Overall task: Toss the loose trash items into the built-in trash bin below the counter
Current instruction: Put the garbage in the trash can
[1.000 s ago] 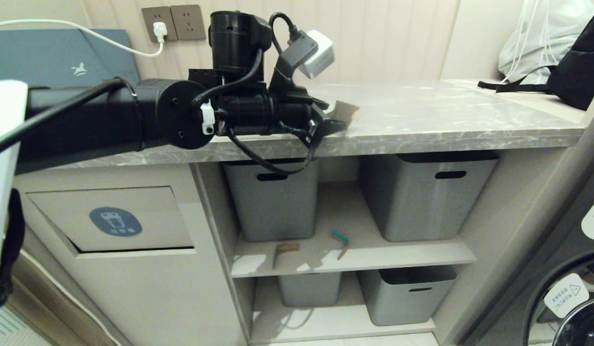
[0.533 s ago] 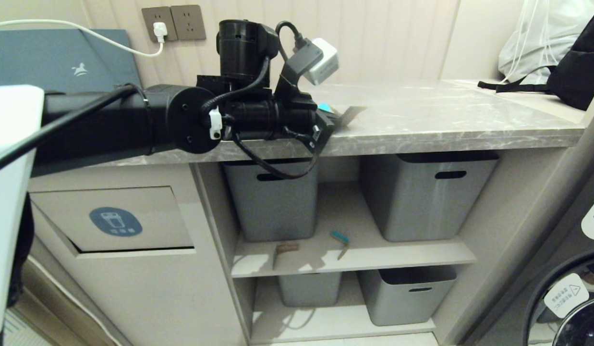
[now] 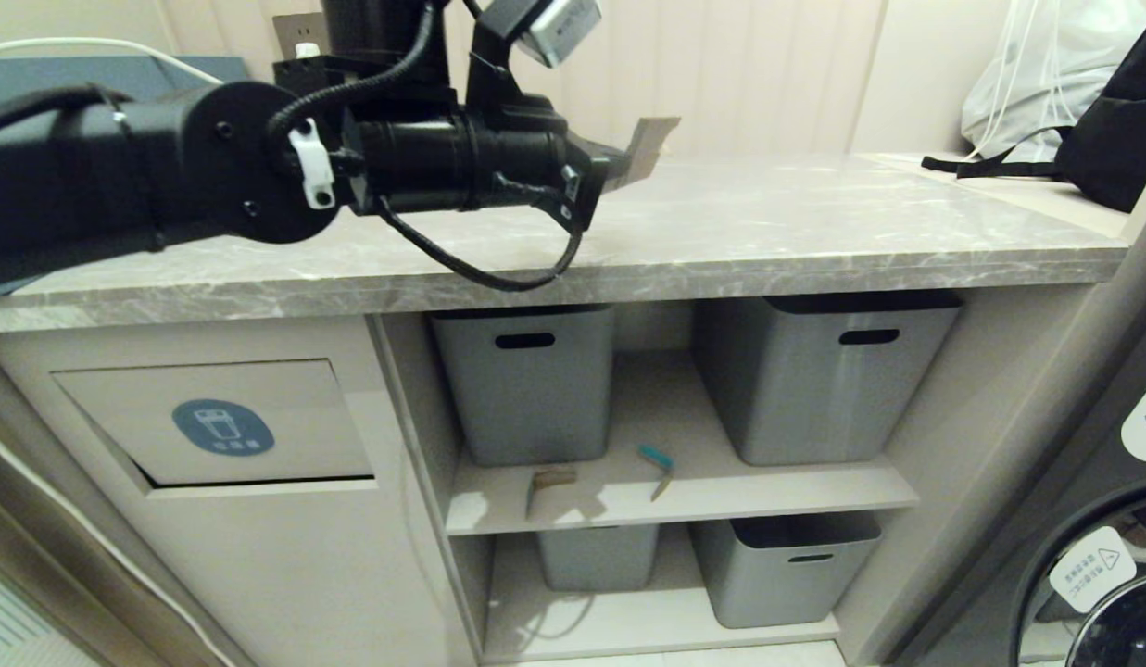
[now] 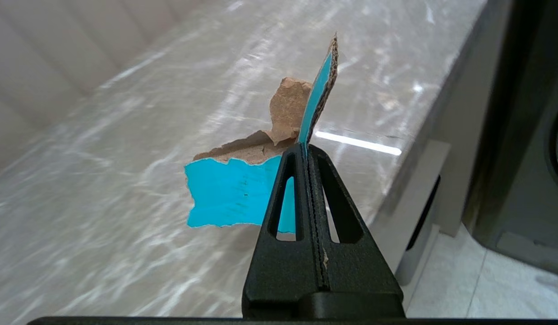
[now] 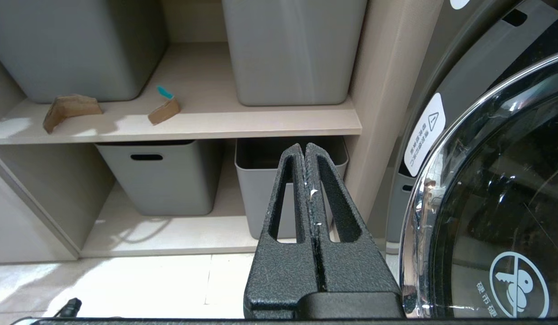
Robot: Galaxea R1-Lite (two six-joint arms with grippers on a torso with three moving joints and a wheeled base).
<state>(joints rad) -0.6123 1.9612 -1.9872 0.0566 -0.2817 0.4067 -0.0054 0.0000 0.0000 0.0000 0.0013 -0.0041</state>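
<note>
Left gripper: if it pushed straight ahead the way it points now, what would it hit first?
Likely nothing close. The left gripper, shut on the cardboard scrap, points along above the counter; beyond its end stands the dark appliance, though depth is unclear.

Torn teal-faced cardboard scrap (image 4: 233, 194) above the grey marble-look tabletop (image 3: 813, 232), beige flap-front trash bin (image 3: 211, 426) below left, grey plastic tubs (image 3: 823, 380) on shelves to its right.

A blue oval sticker (image 3: 222, 427) with a white bin icon sits on the beige flap of the built-in trash bin (image 3: 285, 408); the small characters under the icon are too tiny to read. On the washing machine (image 5: 500, 189), a white warning label (image 5: 424, 134) shows a triangle sign with small Chinese print, and a round no-key symbol (image 5: 518, 283) is marked on the door glass
</note>
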